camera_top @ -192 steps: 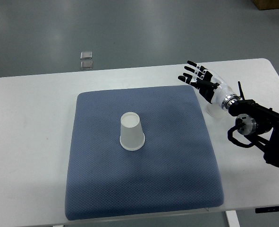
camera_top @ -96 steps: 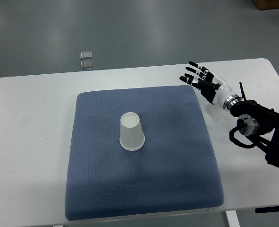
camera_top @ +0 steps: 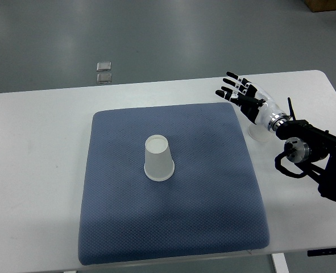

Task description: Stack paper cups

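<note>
A white paper cup (camera_top: 158, 158) stands upside down near the middle of the blue mat (camera_top: 170, 227). A second white cup (camera_top: 258, 134) rests on the table just right of the mat, mostly hidden beneath my right wrist. My right hand (camera_top: 235, 91) hovers over the mat's far right corner with its fingers spread and nothing in them. It is well apart from the cup on the mat.
The mat lies on a white table (camera_top: 37, 170). Two small clear squares (camera_top: 104, 71) sit on the grey floor beyond the table's far edge. My dark right forearm (camera_top: 315, 156) crosses the table's right side.
</note>
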Controlling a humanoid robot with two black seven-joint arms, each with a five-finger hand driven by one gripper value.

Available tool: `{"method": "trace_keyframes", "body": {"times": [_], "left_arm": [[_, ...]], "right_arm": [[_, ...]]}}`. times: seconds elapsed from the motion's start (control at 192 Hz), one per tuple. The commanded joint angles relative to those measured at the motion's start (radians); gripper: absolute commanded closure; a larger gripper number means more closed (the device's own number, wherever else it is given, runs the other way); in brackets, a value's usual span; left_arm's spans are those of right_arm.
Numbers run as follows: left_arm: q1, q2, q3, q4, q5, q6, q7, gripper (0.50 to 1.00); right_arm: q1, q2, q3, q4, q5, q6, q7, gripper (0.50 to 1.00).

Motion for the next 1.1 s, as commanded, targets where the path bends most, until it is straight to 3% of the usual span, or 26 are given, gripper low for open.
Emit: {"method": "trace_keyframes", "body": {"times": [0.0,0.52,0.629,0.749,0.941,1.092], "left_arm": [[0.000,0.000,0.000,0.000,0.000,0.000,0.000,0.500],[0.000,0.000,0.000,0.000,0.000,0.000,0.000,0.500],[0.000,0.000,0.000,0.000,0.000,0.000,0.000,0.500],[0.000,0.000,0.000,0.000,0.000,0.000,0.000,0.500],[0.000,0.000,0.000,0.000,0.000,0.000,0.000,0.500],[0.000,0.000,0.000,0.000,0.000,0.000,0.000,0.500]], "right_arm": [[0.003,0.001,0.000,0.002,0.000,-0.001,0.014,0.585],[0.034,-0.032,-0.003,0.000,-0.017,0.000,0.016,0.585],[0.043,-0.069,-0.001,0.009,-0.041,0.034,0.022,0.585],[0.060,-0.129,-0.003,0.009,-0.162,0.086,0.025,0.585],[0.087,-0.206,-0.003,0.011,-0.482,0.091,0.081,0.585],[0.107,-0.233,-0.017,0.023,-0.687,0.091,0.089,0.585]]}}
